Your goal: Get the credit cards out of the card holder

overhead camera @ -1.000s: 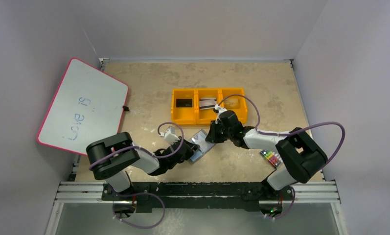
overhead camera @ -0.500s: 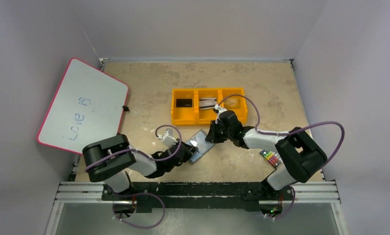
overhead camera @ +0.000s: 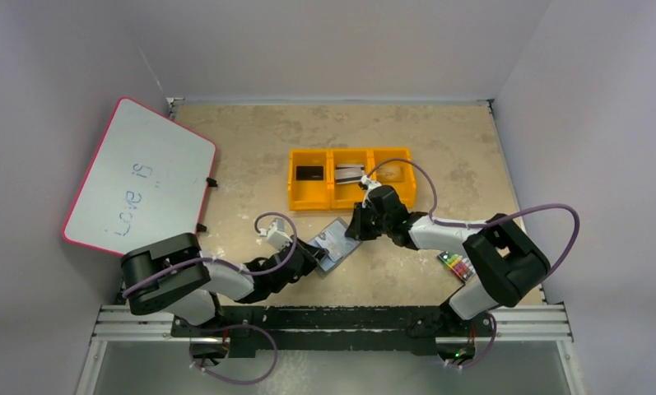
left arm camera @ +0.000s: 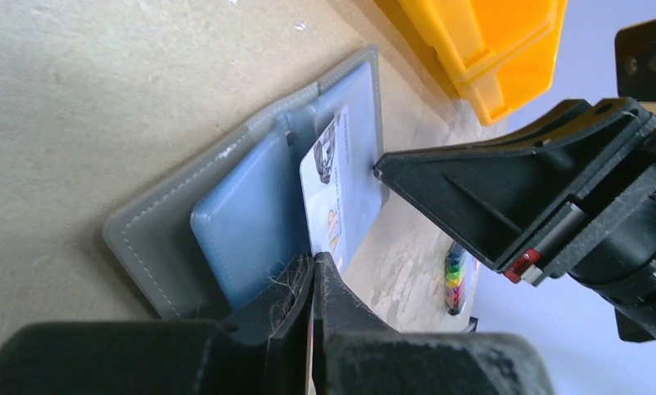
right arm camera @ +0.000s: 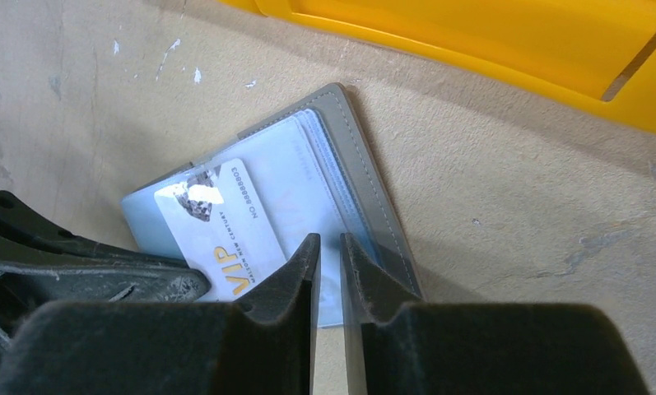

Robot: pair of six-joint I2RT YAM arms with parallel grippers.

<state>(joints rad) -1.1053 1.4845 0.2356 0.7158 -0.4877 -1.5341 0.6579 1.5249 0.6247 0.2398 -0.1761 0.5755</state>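
The grey card holder (right arm camera: 364, 177) lies open, pale blue inside up. A white card (right arm camera: 217, 224) marked VIP sticks half out of it. A black card (overhead camera: 309, 173) and a striped card (overhead camera: 349, 174) lie in the yellow tray (overhead camera: 349, 202).

Both arms reach low and inward, the claws nearly meeting.
The left claw (left arm camera: 312, 265) is pinched tight on a pale card (left arm camera: 331, 193); the right claw (right arm camera: 325, 244) points down, fingers a slit apart.

cameras: one overhead, two on my wrists
top looks down from above and behind me; wrist views sit close, facing each other across the card holder (left arm camera: 234, 206).
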